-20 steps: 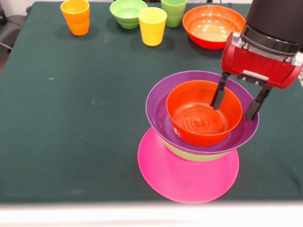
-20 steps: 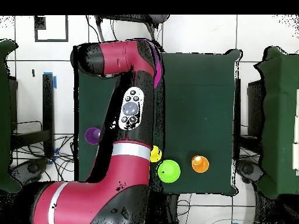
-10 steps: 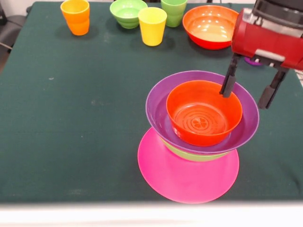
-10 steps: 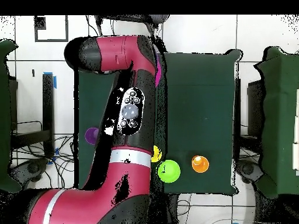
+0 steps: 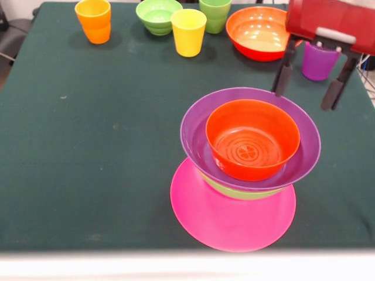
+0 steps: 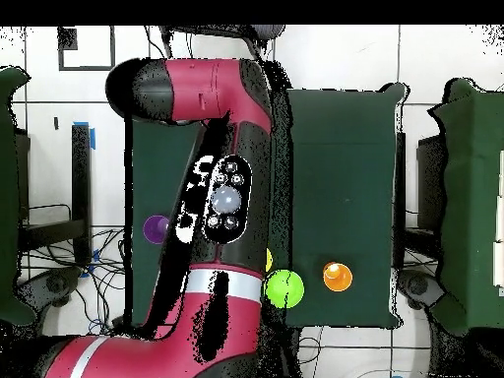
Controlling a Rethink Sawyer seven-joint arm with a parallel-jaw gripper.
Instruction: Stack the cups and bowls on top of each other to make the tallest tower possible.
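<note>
**Open gripper hangs above a stack of three bowls on a plate**

In the front view the tower (image 5: 243,175) sits right of centre in the lower half of the frame. Its base is the large pink plate (image 5: 222,225), lying flat on the dark green table (image 5: 88,146). On it rests the light green bowl (image 5: 243,192), of which only a thin edge shows, then the wide purple bowl (image 5: 196,132), and nested inside that an orange-red bowl (image 5: 252,139) with raised rings and a small moulded mark on its floor; no writing can be read there.

The gripper (image 5: 309,84) hangs at the upper right, its two dark fingers spread apart and holding nothing, tips just above the purple bowl's far rim.

Behind the fingers stands the purple cup (image 5: 319,61). Along the top edge, from left to right: the orange cup (image 5: 94,20), the small ribbed green bowl (image 5: 158,16), the yellow cup (image 5: 188,32), the light green cup (image 5: 215,14) and the second orange-red bowl (image 5: 261,33).

In the overhead view the red arm (image 6: 221,197) covers the stack.
</note>
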